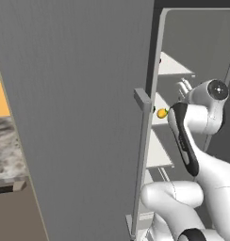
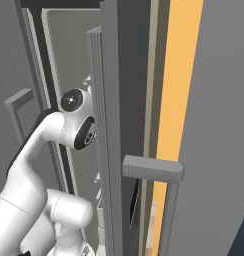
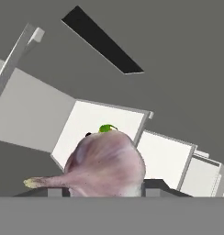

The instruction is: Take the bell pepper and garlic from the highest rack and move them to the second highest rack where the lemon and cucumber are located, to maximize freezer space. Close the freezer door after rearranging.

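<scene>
The garlic (image 3: 107, 165) is seen clamped between the gripper (image 3: 102, 193) fingers in the hand view, the pale pinkish bulb sitting right at the fingertips (image 3: 155, 186) with its thin stem sticking out to one side past the fingers. The jaws are held wide apart by the bulb.

Just beyond the fingers, behind the garlic, a white shelf panel (image 3: 118, 121) of the freezer (image 3: 187, 69) is seen. A small green bit (image 3: 107, 128) peeks over the top of the bulb; what it belongs to cannot be told. More white shelf panels are stepped away to the side of the fingers, well apart from the bulb. A dark slot (image 3: 102, 41) is seen in the grey wall far beyond the fingers.

In the left base view the freezer door (image 1: 84, 117) is swung open, its long bar handle (image 1: 141, 155) in front. The white arm (image 1: 197, 117) is reached into the open cabinet. The lemon (image 1: 161, 113) is seen on a white shelf (image 1: 159, 150), just beside the arm's forearm, between the handle and the arm. The gripper itself is hidden here by the arm.

In the right base view the arm's wrist (image 2: 76, 122) is reached in past the edge of the other grey door (image 2: 111, 125).
</scene>
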